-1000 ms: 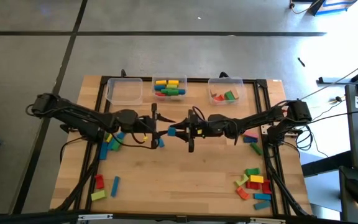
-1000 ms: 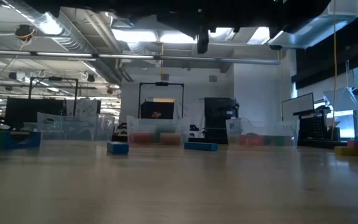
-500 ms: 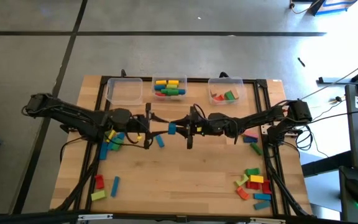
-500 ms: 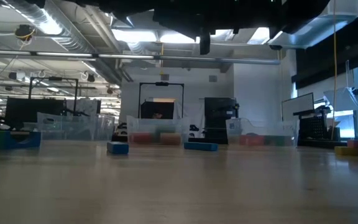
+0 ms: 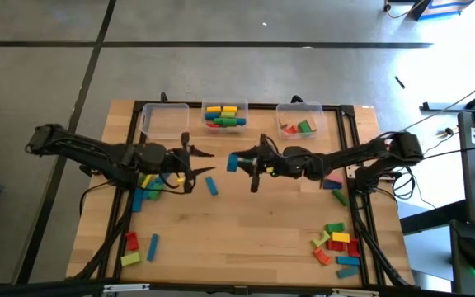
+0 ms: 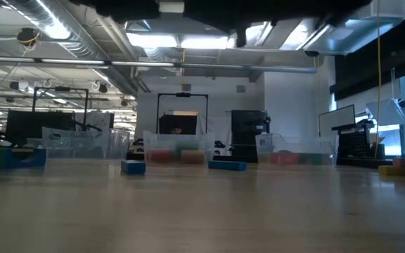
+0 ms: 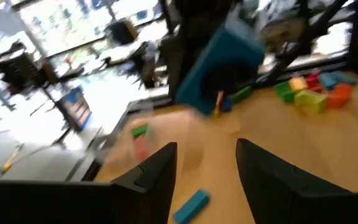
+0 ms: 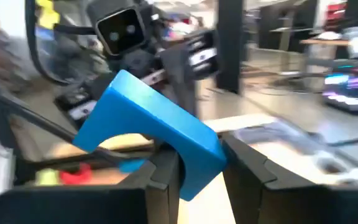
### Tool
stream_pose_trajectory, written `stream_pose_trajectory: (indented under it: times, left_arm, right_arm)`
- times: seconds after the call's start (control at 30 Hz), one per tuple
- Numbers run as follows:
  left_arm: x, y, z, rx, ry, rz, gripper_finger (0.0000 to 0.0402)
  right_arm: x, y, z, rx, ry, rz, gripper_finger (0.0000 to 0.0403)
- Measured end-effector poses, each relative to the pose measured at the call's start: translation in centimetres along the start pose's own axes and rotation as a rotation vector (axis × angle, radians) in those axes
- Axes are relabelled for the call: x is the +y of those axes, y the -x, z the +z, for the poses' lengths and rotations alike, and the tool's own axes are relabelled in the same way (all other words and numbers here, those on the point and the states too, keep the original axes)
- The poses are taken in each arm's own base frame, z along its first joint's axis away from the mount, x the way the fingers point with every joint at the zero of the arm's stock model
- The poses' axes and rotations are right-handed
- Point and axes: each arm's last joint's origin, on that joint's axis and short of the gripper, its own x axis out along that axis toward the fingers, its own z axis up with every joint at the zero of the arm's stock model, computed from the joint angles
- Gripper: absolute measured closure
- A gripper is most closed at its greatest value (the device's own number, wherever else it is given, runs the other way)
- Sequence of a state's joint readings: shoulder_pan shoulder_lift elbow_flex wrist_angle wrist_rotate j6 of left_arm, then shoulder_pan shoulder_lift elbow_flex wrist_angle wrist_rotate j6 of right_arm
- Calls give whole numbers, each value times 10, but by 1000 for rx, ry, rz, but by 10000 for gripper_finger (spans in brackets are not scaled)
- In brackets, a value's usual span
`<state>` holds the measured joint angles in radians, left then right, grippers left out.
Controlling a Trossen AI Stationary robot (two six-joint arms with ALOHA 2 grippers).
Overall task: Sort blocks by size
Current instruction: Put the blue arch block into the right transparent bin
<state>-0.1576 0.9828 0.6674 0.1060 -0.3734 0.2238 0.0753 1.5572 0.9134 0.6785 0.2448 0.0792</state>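
Observation:
A blue arch-shaped block [image 8: 143, 122] hangs above the middle of the table [image 5: 254, 223], with my right gripper [image 5: 246, 162] shut on it. My left gripper [image 5: 196, 162] stands open a little to the left of it, with nothing between its fingers; its wrist view shows the held block [image 7: 224, 57] ahead. Another blue block [image 5: 212, 186] lies flat on the table below and between the two grippers. More blocks lie in heaps at the left [image 5: 148, 186] and near right [image 5: 336, 244]. My right gripper pinches one end of the blue block [image 8: 199, 155] between its two fingers. The fingers come level from the table's right side. The block is lifted clear of the table and sticks out tilted beyond the fingertips, toward my left gripper.
Three clear bins stand along the far edge: the left one [image 5: 165, 121] shows no blocks, the middle one [image 5: 225, 115] holds several coloured blocks, and the right one [image 5: 299, 122] holds red and green ones. A few blocks [image 5: 138, 245] lie at the near left.
My left gripper has drawn back toward the table's left edge, away from the blue block, still open. My right gripper has kept the block, risen a little and rolled, so the block now sits tilted and slightly higher.

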Motion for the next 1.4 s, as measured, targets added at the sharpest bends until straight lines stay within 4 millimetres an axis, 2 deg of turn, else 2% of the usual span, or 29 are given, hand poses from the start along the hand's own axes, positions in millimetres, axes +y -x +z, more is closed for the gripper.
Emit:
stream_pose_trajectory:
  times: [0.23,0.37,0.47,0.67,0.9,1.13,1.4]
  left_arm:
    - [9,-2,-9,77,51,42,243]
    - [13,-6,-13,113,54,62,243]
    - [15,-8,-15,126,65,72,243]
    - [16,-8,-16,129,68,79,243]
    - [16,-8,-16,130,52,78,243]
    - [16,-8,-16,130,49,77,243]
    - [16,-8,-16,130,49,77,243]
  right_arm:
    - [-21,40,36,130,144,-307,306]
    - [-50,65,46,254,200,-517,305]
    - [-75,80,46,348,199,-664,304]
    - [-131,97,33,560,156,-863,304]
    - [-187,105,9,746,-14,-913,304]
    - [-222,101,-22,882,-105,-937,304]
    - [-245,96,-57,1008,-136,-992,304]
